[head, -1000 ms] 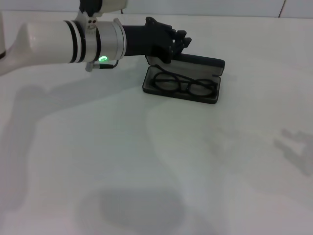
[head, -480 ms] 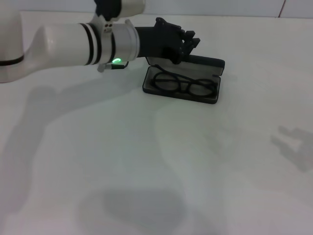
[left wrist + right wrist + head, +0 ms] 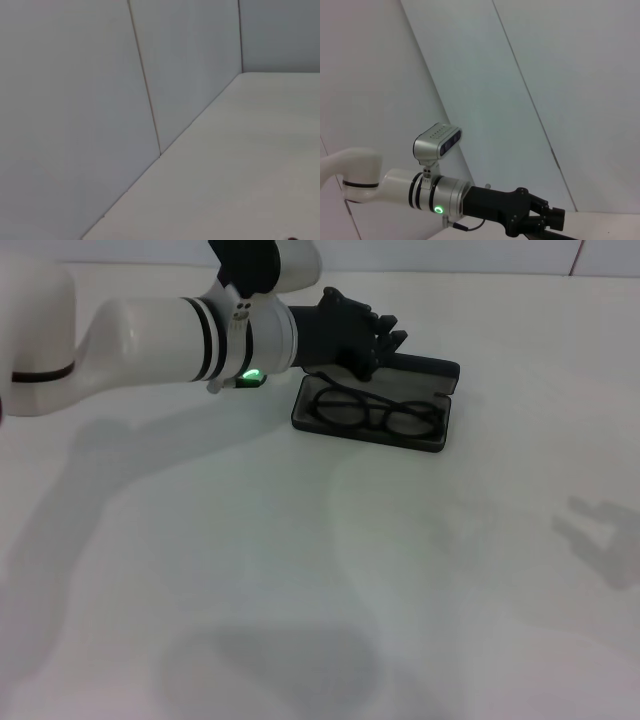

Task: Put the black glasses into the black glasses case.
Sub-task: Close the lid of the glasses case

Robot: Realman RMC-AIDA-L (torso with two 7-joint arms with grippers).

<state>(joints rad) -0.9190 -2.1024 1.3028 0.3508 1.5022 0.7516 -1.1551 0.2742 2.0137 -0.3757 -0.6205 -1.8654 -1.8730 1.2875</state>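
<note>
The black glasses (image 3: pixel 376 412) lie folded inside the open black glasses case (image 3: pixel 441 439), which sits on the white table at the far centre of the head view. The case's lid (image 3: pixel 428 367) stands up along its far side. My left gripper (image 3: pixel 388 338) hovers just above the far left end of the case, close to the lid's edge, and holds nothing I can see. It also shows from the side in the right wrist view, as the left gripper (image 3: pixel 546 218) at the end of the white arm. My right gripper is out of view.
The white left arm (image 3: pixel 150 340) reaches across the far left of the table (image 3: pixel 300 570). A shadow (image 3: pixel 600 535) falls on the table at the right. Pale wall panels (image 3: pixel 75 100) stand behind the table.
My left arm has slid to the right along the far side, bringing the gripper closer to the case's lid. The glasses and the case have not moved.
</note>
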